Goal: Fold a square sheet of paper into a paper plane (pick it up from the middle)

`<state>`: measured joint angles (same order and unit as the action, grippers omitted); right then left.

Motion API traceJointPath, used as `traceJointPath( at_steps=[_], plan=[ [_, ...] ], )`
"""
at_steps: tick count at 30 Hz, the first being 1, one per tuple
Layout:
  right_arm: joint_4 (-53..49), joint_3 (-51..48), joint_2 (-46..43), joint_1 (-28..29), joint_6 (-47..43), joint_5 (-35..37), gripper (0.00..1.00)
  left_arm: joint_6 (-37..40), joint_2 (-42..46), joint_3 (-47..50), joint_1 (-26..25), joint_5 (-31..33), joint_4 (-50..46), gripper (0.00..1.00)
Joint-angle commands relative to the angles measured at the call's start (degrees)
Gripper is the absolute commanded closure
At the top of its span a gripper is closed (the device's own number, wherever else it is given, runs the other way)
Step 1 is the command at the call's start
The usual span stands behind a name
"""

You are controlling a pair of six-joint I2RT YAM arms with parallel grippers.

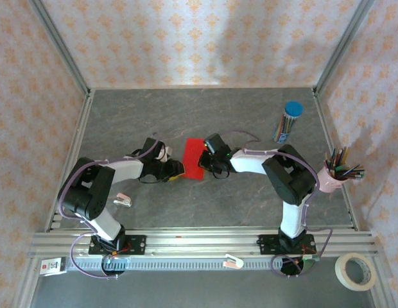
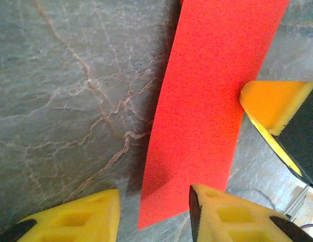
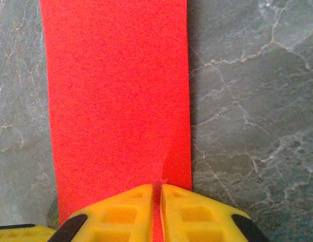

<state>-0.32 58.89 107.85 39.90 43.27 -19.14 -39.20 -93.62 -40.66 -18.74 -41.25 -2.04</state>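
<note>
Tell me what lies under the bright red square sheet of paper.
Around the red paper sheet lies grey marbled tabletop; the patch directly beneath is covered, so nothing more can be told.

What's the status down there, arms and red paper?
Right gripper shut on paper edge. Left gripper open at its opposite side, corner between the fingers. Pencil tube well off to the side.

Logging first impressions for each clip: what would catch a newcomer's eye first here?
The red square sheet of paper at the middle of the grey table stands out first. The right gripper pinches one edge shut; the left gripper straddles another edge, jaws apart.
</note>
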Motion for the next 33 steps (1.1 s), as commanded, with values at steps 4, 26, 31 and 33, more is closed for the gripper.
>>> traceJointPath(
  at_steps=[4, 26, 31, 33],
  plan=[
    [-3.81, -0.91, 2.6, -0.35, -0.21, 1.12, 0.87, -1.09, -0.81, -1.67, -0.24, -2.63, 2.74, 0.64],
    [-3.15, -1.59, 2.31, -0.35, -0.57, 0.94, 0.87, -2.55, -5.75, -4.72, 3.26, -9.28, 7.76, 0.7],
    [-2.94, -1.81, 2.03, -0.35, -0.9, 0.96, 0.87, -1.41, -7.89, -6.84, 3.71, -9.61, 7.18, 0.72],
    [-2.85, -1.77, 1.99, -0.35, -1.09, 0.95, 0.88, -0.99, -8.95, -7.94, 3.97, -9.72, 6.72, 0.73]
  ],
)
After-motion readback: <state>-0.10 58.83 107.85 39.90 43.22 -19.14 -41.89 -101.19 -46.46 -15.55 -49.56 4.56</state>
